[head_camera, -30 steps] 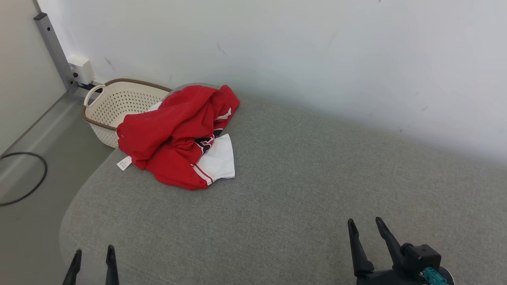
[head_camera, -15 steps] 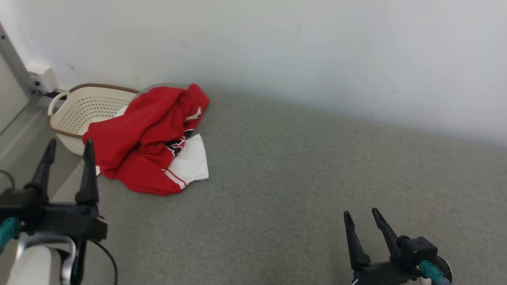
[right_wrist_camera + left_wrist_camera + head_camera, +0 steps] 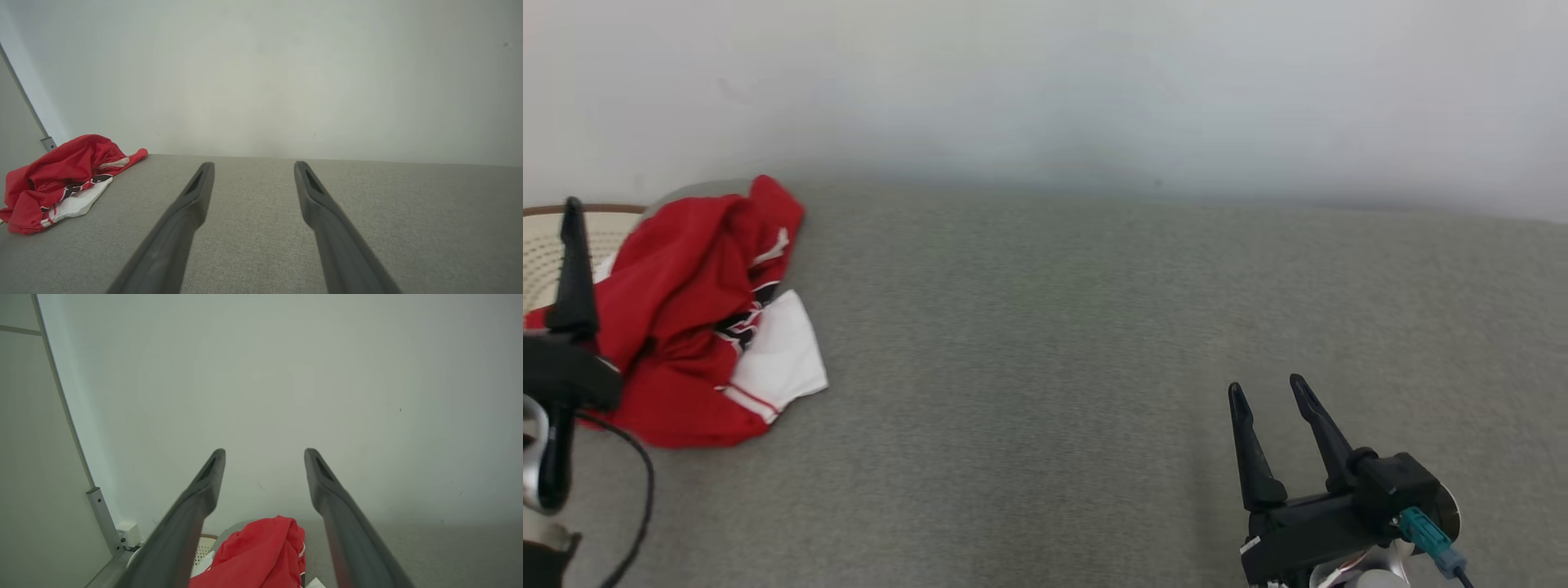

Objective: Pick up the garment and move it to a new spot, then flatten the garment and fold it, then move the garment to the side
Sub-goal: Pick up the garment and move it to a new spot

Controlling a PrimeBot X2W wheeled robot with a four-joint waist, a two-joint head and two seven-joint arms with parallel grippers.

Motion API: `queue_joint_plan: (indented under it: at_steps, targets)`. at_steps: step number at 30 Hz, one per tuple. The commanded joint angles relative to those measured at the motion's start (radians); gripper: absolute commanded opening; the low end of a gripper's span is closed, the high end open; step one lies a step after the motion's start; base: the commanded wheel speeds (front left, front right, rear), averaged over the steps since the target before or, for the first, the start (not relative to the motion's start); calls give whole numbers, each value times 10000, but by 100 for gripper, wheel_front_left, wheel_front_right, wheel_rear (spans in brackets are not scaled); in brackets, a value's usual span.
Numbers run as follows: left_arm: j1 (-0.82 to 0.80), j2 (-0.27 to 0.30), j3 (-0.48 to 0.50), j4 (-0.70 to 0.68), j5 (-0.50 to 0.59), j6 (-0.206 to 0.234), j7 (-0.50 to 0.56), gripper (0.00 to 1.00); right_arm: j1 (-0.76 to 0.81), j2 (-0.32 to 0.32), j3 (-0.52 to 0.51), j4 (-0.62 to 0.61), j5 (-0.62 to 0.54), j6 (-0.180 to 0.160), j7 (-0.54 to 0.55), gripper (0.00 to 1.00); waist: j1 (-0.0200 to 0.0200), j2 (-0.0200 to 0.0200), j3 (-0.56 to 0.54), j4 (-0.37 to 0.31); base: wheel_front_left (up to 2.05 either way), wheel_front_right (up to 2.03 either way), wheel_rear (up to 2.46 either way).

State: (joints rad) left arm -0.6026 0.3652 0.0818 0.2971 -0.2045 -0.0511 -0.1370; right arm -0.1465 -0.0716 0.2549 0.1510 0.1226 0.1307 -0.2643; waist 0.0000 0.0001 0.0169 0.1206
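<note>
One crumpled garment (image 3: 686,327), red with a white panel and dark lettering, is lying just ahead of the left gripper (image 3: 264,455) and well left of the right gripper (image 3: 1264,390). Both grippers are gaping empty. One basket (image 3: 543,245) is sitting beyond the garment.

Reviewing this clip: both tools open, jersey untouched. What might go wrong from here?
1. The crumpled red-and-white jersey lies at the gray cushion's left end, against the basket; a pull by the left tool may tip it off the edge.
2. Its layers are bunched, so a pinch may catch only one fold.
3. The right tool hovers far across the cushion, so a one-sided lift may leave the jersey tangled.
</note>
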Motion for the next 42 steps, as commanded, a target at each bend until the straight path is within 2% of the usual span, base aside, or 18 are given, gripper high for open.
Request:
queue_joint_plan:
  at_steps: [1, 11, 24, 30, 38, 42]
  targets:
    - [-315, 223, 58, 351, -91, -84, 103, 100, -70, 0, 11, -60, 55, 1, -20, 100, 0, -1, 614, -1110, 0, 0, 0]
    - [-1611, 1019, 307, 2712, -647, -408, 658, 100, -306, 126, -23, -257, 156, 1, -20, 100, 0, -1, 1248, -2215, 0, 0, 0]
    - [-2795, 1877, -300, 5667, -650, -687, 1203, 100, -712, 186, 16, -456, 160, 1, -20, 100, 0, -1, 2163, -2891, 0, 0, 0]
    - [-3239, 2361, -493, 6897, -526, -708, 1402, 100, -906, 194, -22, -495, 54, 1, -20, 100, 0, -1, 2635, -3167, 0, 0, 0]
    - [-3524, 2720, -884, 7971, -125, -436, 1453, 100, -984, 191, -85, -594, 12, 1, -20, 100, 0, -1, 3144, -3328, 0, 0, 0]
    - [-3581, 2697, -1058, 8530, -82, -331, 1580, 100, -1063, 192, -52, -528, 60, 1, -20, 100, 0, -1, 3164, -3326, 0, 0, 0]
